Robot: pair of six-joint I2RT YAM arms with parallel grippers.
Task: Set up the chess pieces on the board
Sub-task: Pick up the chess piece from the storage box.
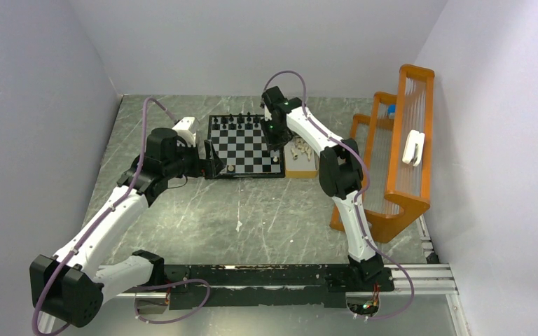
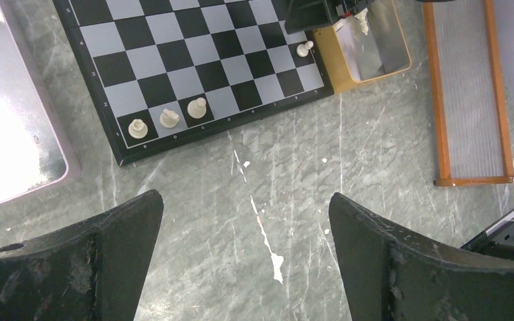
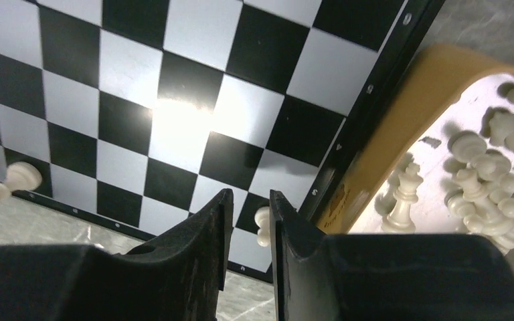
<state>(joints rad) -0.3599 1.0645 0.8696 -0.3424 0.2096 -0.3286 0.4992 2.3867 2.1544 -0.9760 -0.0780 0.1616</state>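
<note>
**Tabletop, left to right**

- Left gripper (image 2: 244,261): jaws spread wide with nothing between them. It hangs over the bare table (image 1: 252,217), just off the board's near left corner.
- Metal tray (image 2: 13,134): silvery, lying just beside the board's left edge. Glare hides what it holds.
- Board (image 2: 194,53): flat on the table between the metal tray and the tan tray.
- Black pieces (image 1: 242,119): a line of them along the board's far edge. They are too small to count.
- White pieces, three (image 2: 168,118): upright on neighbouring squares of the near row, towards the left corner.
- White piece, single (image 2: 302,49): stands on the right edge, one square in from the near right corner, well apart from the three.
- Right gripper (image 3: 251,200): poised over that corner. The jaws are parted only a little and hold nothing, and the single piece shows through the slit beneath them.
- Tan tray (image 3: 375,154): touching the board's right edge. It holds a heap of white pieces (image 3: 488,180), most lying tumbled and a few upright.
- Orange rack (image 1: 399,161): an upright frame strung with thin wires, at the far right near the wall.
</note>
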